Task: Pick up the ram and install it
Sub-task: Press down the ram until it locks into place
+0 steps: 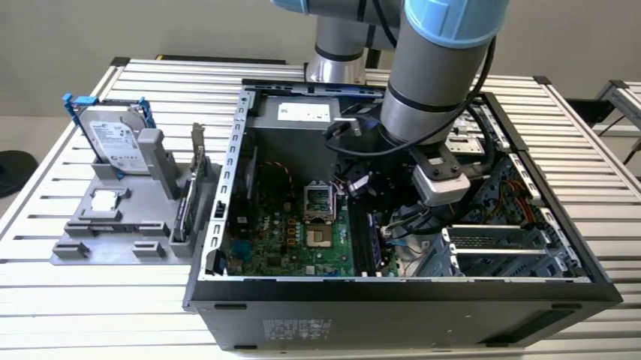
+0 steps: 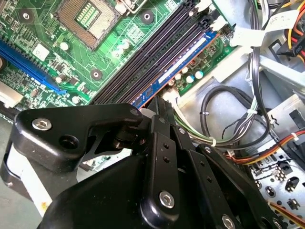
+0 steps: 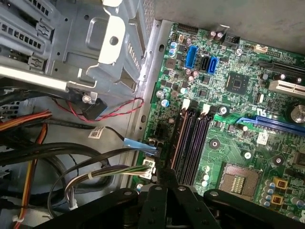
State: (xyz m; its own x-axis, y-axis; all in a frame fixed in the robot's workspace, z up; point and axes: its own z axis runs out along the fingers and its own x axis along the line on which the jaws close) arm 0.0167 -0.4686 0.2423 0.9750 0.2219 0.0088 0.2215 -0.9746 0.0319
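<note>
Glossy green motherboard (image 3: 228, 119); seemingly matt black fingers (image 2: 164, 119).

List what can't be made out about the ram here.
- Ram, second wrist view: its near end is hidden behind the gripper, so full seating is unclear.
- Memory slots, first wrist view: near ends covered by the gripper.
- Exterior view: the arm covers part of the slots.

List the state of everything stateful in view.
Long dark ram stick with bluish sticker: standing in the board-edge memory slot; seating unclear.
Black gripper: at the ram's near end, inside the case.
Black computer case: side open.
Neighbouring black memory slots: empty.
Square processor socket: empty.
Silver hard drive in blue frame: upright in grey holder.
</note>
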